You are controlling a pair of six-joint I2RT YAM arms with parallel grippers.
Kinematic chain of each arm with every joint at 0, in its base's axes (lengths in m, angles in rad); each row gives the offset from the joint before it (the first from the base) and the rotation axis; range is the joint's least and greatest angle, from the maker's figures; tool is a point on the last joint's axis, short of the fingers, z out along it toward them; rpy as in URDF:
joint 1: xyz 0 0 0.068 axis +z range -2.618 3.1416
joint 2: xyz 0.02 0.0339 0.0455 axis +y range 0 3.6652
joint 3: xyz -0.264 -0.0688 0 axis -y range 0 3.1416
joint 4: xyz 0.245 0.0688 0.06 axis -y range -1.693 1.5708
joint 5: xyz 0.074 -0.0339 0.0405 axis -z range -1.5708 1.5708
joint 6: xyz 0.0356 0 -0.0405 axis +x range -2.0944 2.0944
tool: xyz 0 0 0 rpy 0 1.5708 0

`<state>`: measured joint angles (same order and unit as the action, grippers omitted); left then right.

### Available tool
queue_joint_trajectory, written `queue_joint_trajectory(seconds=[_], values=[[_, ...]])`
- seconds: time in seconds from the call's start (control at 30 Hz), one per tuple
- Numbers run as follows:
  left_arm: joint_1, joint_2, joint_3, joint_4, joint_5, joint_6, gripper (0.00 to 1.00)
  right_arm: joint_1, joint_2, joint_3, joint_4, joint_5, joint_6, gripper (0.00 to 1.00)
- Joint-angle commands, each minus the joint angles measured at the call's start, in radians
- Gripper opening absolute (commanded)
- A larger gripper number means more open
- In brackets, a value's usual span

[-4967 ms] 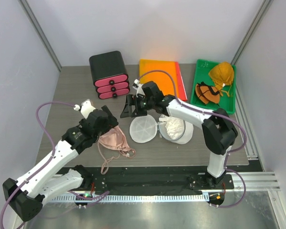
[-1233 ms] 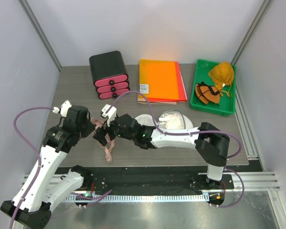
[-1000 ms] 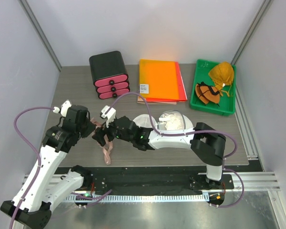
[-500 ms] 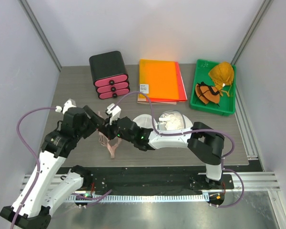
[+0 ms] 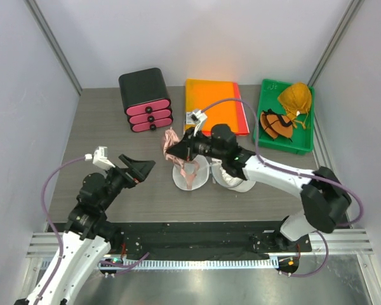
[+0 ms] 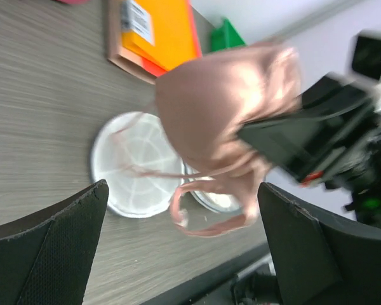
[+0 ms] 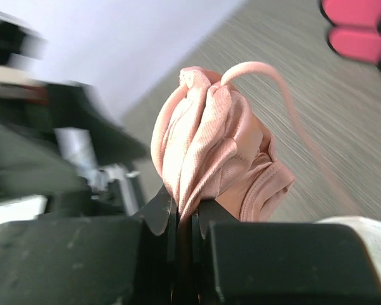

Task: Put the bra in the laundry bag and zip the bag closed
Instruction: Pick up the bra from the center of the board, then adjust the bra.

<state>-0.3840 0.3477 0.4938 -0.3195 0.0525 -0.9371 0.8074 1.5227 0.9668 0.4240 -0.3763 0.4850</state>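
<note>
At the left of the grey bench (image 5: 101, 121), the left fingers (image 5: 143, 165) stand spread wide and hold nothing, raised above the wood and pointing toward the middle. The left wrist view shows the two dark pads (image 6: 51, 241) far apart at the lower corners of the frame. Behind them, near the back wall, sits a black drawer unit (image 5: 146, 95) with three pink drawer fronts. At centre, the right fingers (image 5: 187, 146) are clamped on the pink bra (image 5: 172, 143), which hangs bunched in the air with its thin straps trailing down. The right wrist view shows the satin fabric (image 7: 209, 140) pinched in folds between the two closed black pads (image 7: 159, 213). Seen from the left wrist camera, the bra (image 6: 228, 108) dangles above the laundry bag (image 6: 130, 165), one looped strap drooping over the bag's near rim. The laundry bag (image 5: 197, 176) lies open on the bench just below the garment, its round white mesh halves side by side; the left half shows its spoke-like ribs, and the right half is partly covered by the right arm. Behind the bag lies an orange folder (image 5: 213, 105) stacked on other flat sheets. At the far right stands a green tray (image 5: 270, 98) holding a mustard-orange cloth (image 5: 295, 97) and darker brown items (image 5: 274, 124).
</note>
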Motion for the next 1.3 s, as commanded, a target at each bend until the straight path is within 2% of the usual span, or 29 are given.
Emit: queue_joint_trajectory(seconds=[0.0, 0.07, 0.2, 0.23, 0.27, 0.3, 0.37, 0.4, 0.47, 0.6, 0.7, 0.73, 0.77, 0.8, 0.87, 0.9, 0.97, 1.03, 1.07, 1.17, 1.2, 1.27], values=[[0.000, 0.042, -0.087, 0.469, 0.219, -0.031, 1.00, -0.043, -0.128, 0.044, -0.036, -0.174, 0.052, 0.01], [0.000, 0.092, -0.081, 0.577, 0.247, -0.014, 1.00, -0.047, -0.163, 0.073, -0.097, -0.199, 0.041, 0.01], [-0.039, 0.224, -0.026, 0.664, 0.294, 0.073, 1.00, -0.059, -0.202, 0.102, -0.116, -0.233, 0.092, 0.01], [-0.047, 0.246, -0.021, 0.697, 0.344, 0.104, 1.00, -0.059, -0.211, 0.105, -0.119, -0.233, 0.102, 0.01], [-0.061, 0.284, -0.038, 0.744, 0.372, 0.106, 1.00, -0.063, -0.228, 0.116, -0.128, -0.225, 0.131, 0.01], [-0.064, 0.298, -0.053, 0.869, 0.413, 0.107, 1.00, -0.065, -0.237, 0.122, -0.142, -0.213, 0.145, 0.01], [-0.073, 0.316, -0.089, 0.956, 0.486, 0.112, 1.00, -0.068, -0.265, 0.153, -0.214, -0.172, 0.174, 0.01], [-0.076, 0.318, -0.090, 0.985, 0.507, 0.121, 1.00, -0.068, -0.275, 0.165, -0.244, -0.091, 0.187, 0.01], [-0.101, 0.320, -0.089, 0.982, 0.520, 0.150, 1.00, -0.070, -0.289, 0.177, -0.306, -0.027, 0.216, 0.01], [-0.154, 0.365, -0.070, 0.947, 0.480, 0.165, 1.00, -0.063, -0.282, 0.193, -0.386, 0.198, 0.283, 0.01], [-0.225, 0.381, -0.044, 0.909, 0.452, 0.184, 1.00, -0.057, -0.233, 0.207, -0.404, 0.229, 0.317, 0.01], [-0.254, 0.372, -0.034, 0.881, 0.434, 0.198, 1.00, -0.057, -0.217, 0.217, -0.378, 0.199, 0.319, 0.01], [-0.257, 0.331, -0.020, 0.761, 0.358, 0.207, 1.00, -0.057, -0.202, 0.230, -0.372, 0.170, 0.314, 0.01], [-0.257, 0.301, -0.002, 0.711, 0.331, 0.207, 1.00, -0.057, -0.185, 0.243, -0.373, 0.139, 0.284, 0.01], [-0.257, 0.233, 0.011, 0.574, 0.240, 0.212, 1.00, -0.059, -0.164, 0.262, -0.357, -0.013, 0.239, 0.01], [-0.257, 0.162, 0.032, 0.519, 0.131, 0.204, 1.00, -0.060, -0.161, 0.260, -0.343, -0.068, 0.209, 0.01], [-0.257, 0.093, 0.054, 0.415, 0.081, 0.215, 1.00, -0.060, -0.147, 0.260, -0.361, -0.221, 0.118, 0.01], [-0.257, 0.027, 0.086, 0.380, 0.116, 0.242, 1.00, -0.065, -0.133, 0.262, -0.418, -0.344, 0.064, 0.01], [-0.257, 0.019, 0.103, 0.323, 0.125, 0.247, 1.00, -0.065, -0.122, 0.259, -0.447, -0.465, 0.002, 0.02], [-0.257, 0.052, 0.185, 0.175, 0.185, 0.276, 1.00, -0.063, -0.145, 0.196, -0.449, -0.631, -0.061, 0.01], [-0.257, 0.074, 0.233, 0.142, 0.213, 0.282, 1.00, -0.065, -0.153, 0.176, -0.435, -0.677, -0.059, 0.01], [-0.257, 0.154, 0.276, 0.067, 0.335, 0.308, 1.00, -0.062, -0.174, 0.100, -0.288, -0.768, -0.004, 0.01]])
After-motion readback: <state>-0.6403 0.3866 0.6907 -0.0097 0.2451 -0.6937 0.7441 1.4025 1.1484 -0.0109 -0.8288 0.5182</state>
